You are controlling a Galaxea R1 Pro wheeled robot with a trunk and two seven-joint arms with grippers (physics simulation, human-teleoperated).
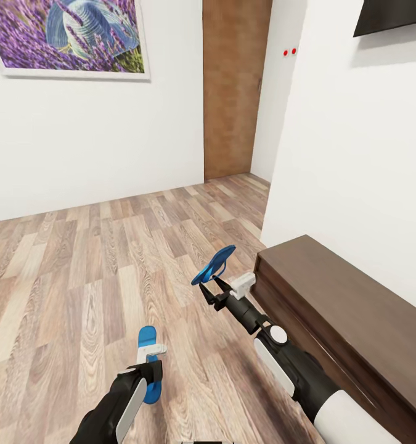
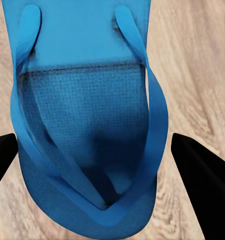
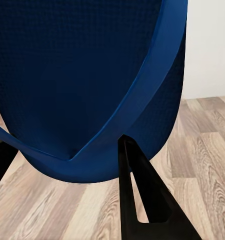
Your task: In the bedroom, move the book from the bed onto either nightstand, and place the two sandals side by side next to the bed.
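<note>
So, both bright blue flat flip-flop sandals are off the floor, one per arm. Using the long low dark-brown wooden cabinet (image 1: 349,320) along the white wall as the landmark: the right gripper (image 1: 215,290) is just off the cabinet's far corner, out over the light brown wood-plank floor (image 1: 78,271), and it's pinching the raised blue sandal (image 1: 214,264) at one end, so the sandal sticks up and away from the cabinet at a tilt. The right arm (image 1: 294,364) runs alongside the cabinet's front edge, stretched forward and fairly straight, black with white panels. The left gripper (image 1: 151,370) is well away from the cabinet, lower in the head view, with the other blue sandal (image 1: 148,345) clamped in it; the sandal pokes out beyond the fingers and a bit shows below them too. The left arm (image 1: 112,410) is bent in close to the body and cut off by the frame edge. In the left wrist view that sandal (image 2: 87,125) lies strap-side up between the two black fingers (image 2: 200,175), with floor behind it. In the right wrist view the held sandal (image 3: 87,85) is very dark and close, its strap crossing it, one black finger (image 3: 142,200) plainly against its edge; the other finger is barely in the corner, so contact on that side is hard to make out. Farther from the cabinet there's a tan wooden door (image 1: 232,86) and a purple lavender picture (image 1: 72,37) on the wall, cropped at the top. Nothing here is a container.
</note>
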